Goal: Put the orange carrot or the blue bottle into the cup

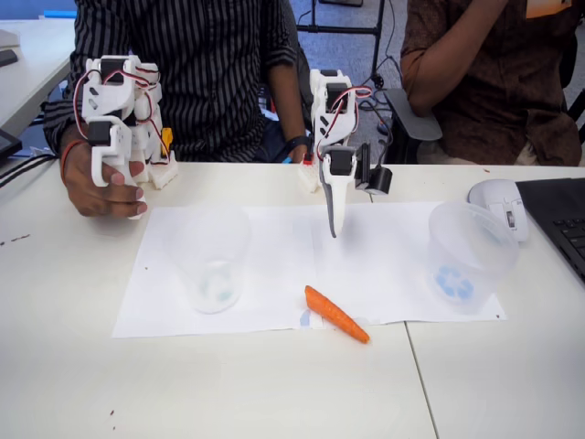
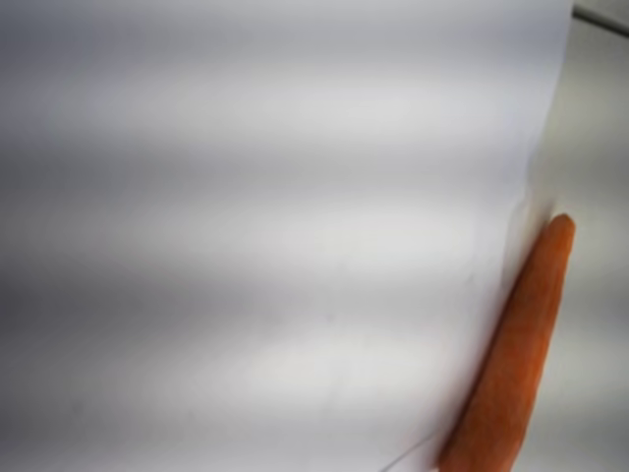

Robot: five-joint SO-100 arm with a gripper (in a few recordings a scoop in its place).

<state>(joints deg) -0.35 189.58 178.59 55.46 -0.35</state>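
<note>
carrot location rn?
Fixed view: the carrot lies at the front edge of the paper, between the two cups, right of the green-blotched cup, below the claw.

White pincer (image 1: 333, 224) hangs above the white paper sheet (image 1: 274, 247), fingers together, pointing down. Small bright-orange tapered toy carrot (image 1: 336, 314) lies at the sheet's front edge; translucent green-blotched plastic cup (image 1: 211, 261) stands left.

An office or lab: white desks (image 1: 274, 384), laptop (image 1: 559, 224), mouse (image 1: 498, 203), seated people (image 1: 192, 73).
</note>
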